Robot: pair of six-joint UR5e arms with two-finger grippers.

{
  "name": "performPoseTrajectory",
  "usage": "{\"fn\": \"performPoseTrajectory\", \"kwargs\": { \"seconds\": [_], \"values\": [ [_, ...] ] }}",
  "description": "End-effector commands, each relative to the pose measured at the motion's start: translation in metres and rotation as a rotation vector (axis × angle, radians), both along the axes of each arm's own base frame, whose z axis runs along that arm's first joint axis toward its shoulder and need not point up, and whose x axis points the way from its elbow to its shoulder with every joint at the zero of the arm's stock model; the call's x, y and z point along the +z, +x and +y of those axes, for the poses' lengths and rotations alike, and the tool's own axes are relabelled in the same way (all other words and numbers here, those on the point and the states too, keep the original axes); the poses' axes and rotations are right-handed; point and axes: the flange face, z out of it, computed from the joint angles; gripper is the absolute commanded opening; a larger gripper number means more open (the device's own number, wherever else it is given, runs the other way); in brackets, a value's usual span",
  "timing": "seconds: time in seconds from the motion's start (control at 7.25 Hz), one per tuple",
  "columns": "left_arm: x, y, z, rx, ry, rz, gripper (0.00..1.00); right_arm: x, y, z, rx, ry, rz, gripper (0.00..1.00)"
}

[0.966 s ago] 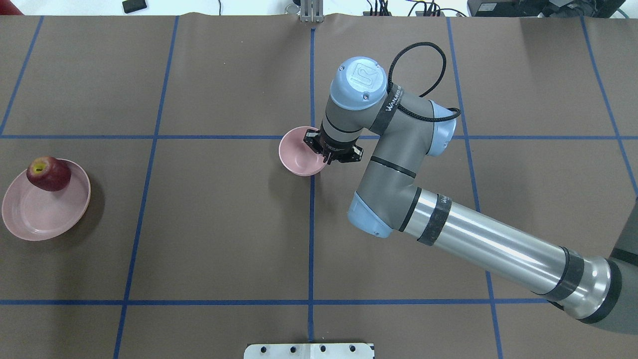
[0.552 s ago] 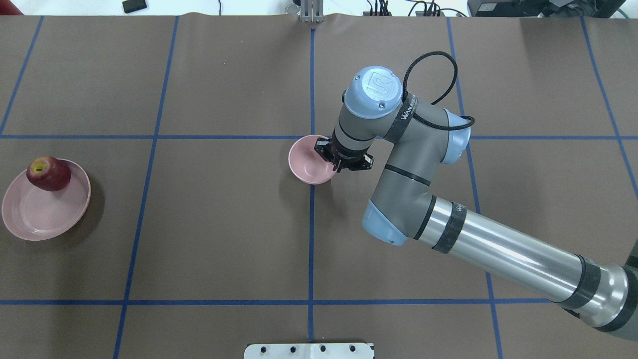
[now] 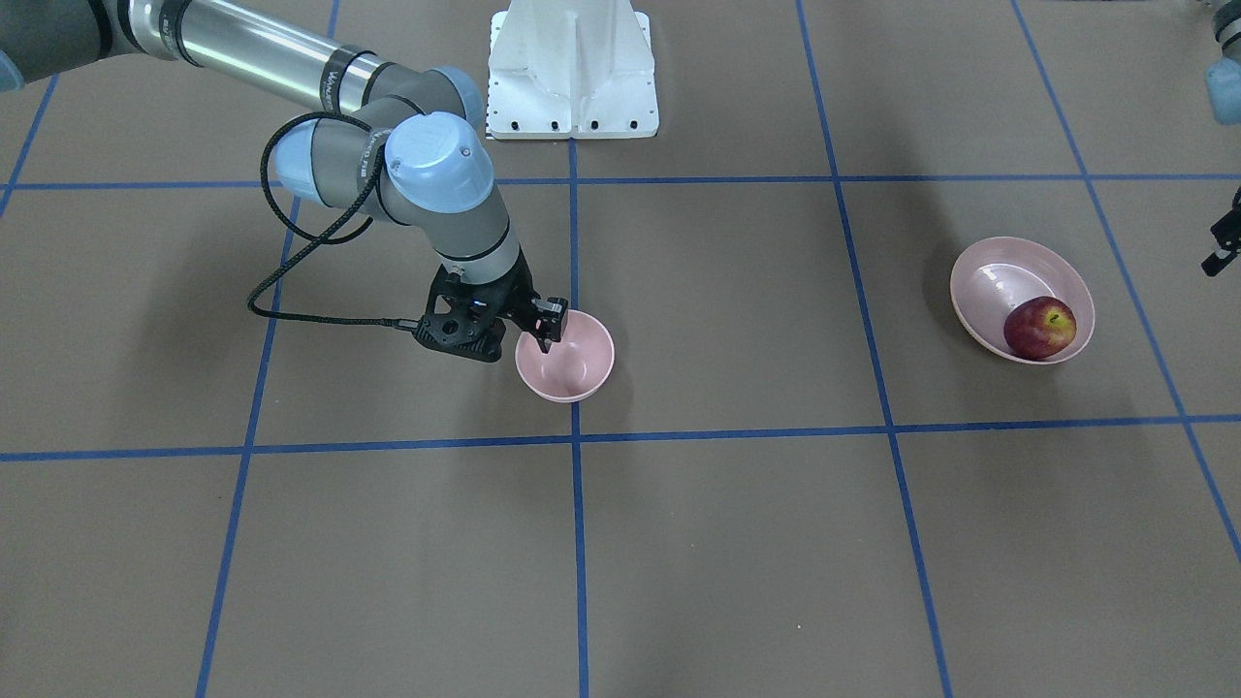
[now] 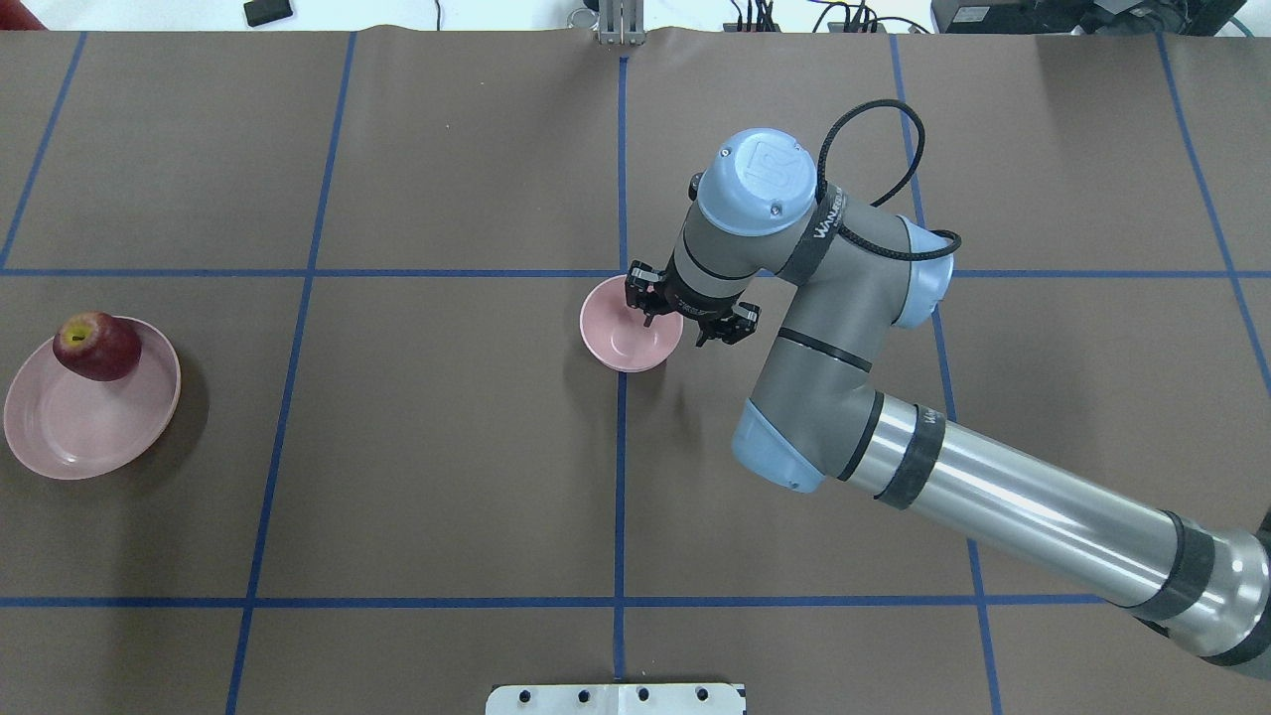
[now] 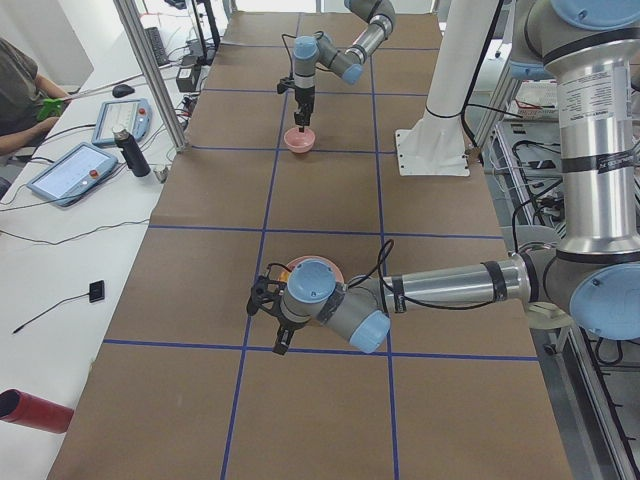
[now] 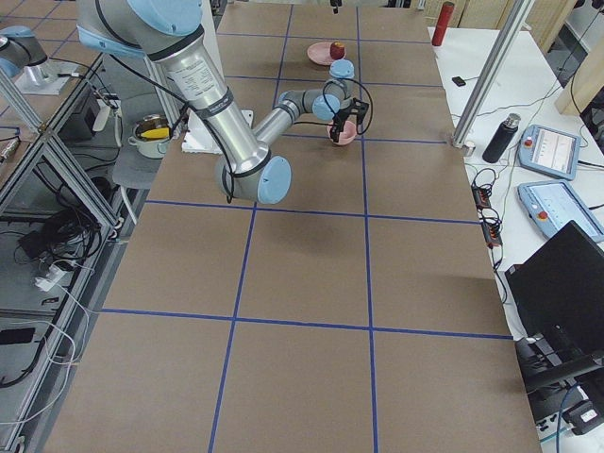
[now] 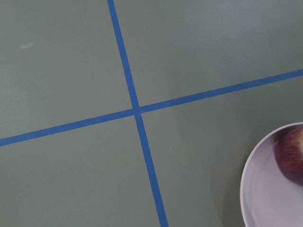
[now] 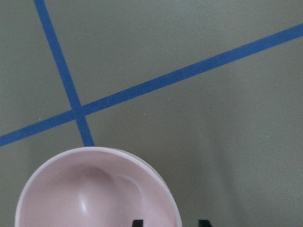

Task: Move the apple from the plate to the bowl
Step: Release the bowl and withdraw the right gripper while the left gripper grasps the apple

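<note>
The dark-red apple (image 4: 96, 346) lies on the far rim side of the shallow pink plate (image 4: 70, 437) at the table's left; both show in the front view, apple (image 3: 1039, 328) on plate (image 3: 989, 281). The small deep pink bowl (image 4: 621, 348) stands empty at the table's middle. My right gripper (image 4: 673, 328) is open, pointing down, its fingers astride the bowl's right rim; the right wrist view shows one fingertip (image 8: 137, 222) inside and one outside. My left gripper (image 3: 1224, 237) shows only partly, beside the plate; it is open. The left wrist view shows plate (image 7: 260, 194) and apple (image 7: 292, 153).
Brown table cover with blue tape grid lines (image 4: 620, 477). The white robot base mount (image 3: 572, 68) stands at the robot's side of the table. An operator's desk with tablets and a bottle (image 6: 497, 139) runs along the far side.
My right gripper moved right and toward the robot, taking the bowl along with it. Its fingers have spread apart at the rim. Apple and plate have not moved.
</note>
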Motion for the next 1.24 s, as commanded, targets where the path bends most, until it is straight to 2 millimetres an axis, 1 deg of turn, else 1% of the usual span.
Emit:
{"fn": "performPoseTrajectory", "kwargs": {
  "seconds": [0.0,0.14,0.28,0.41,0.55,0.69,0.83,0.97,1.1],
  "values": [
    [-0.058,0.087,-0.033,-0.017,-0.110,0.095,0.98,0.028,0.102,0.006,0.031,0.007,-0.049,1.00],
    [-0.074,0.105,-0.035,-0.031,-0.096,0.086,0.98,0.054,0.163,-0.004,-0.022,0.018,-0.069,1.00],
    [-0.090,0.132,-0.031,-0.026,-0.051,0.047,0.98,0.114,0.213,0.008,-0.114,0.085,-0.030,1.00],
    [-0.091,0.141,-0.031,-0.023,-0.045,0.029,0.98,0.161,0.244,0.017,-0.173,0.140,0.025,1.00],
    [-0.085,0.159,-0.024,0.012,-0.060,0.019,0.98,0.190,0.258,0.022,-0.224,0.177,0.063,1.00],
    [-0.077,0.166,-0.018,0.030,-0.075,0.005,0.98,0.211,0.263,0.028,-0.254,0.188,0.091,1.00],
    [-0.064,0.162,-0.016,0.016,-0.079,-0.027,0.98,0.227,0.266,0.031,-0.260,0.165,0.107,1.00],
    [-0.063,0.172,-0.013,0.029,-0.084,-0.032,0.98,0.241,0.271,0.038,-0.276,0.154,0.118,1.00],
    [-0.059,0.174,-0.012,0.031,-0.094,-0.037,0.98,0.246,0.285,0.035,-0.279,0.170,0.121,1.00]
  ]
}}
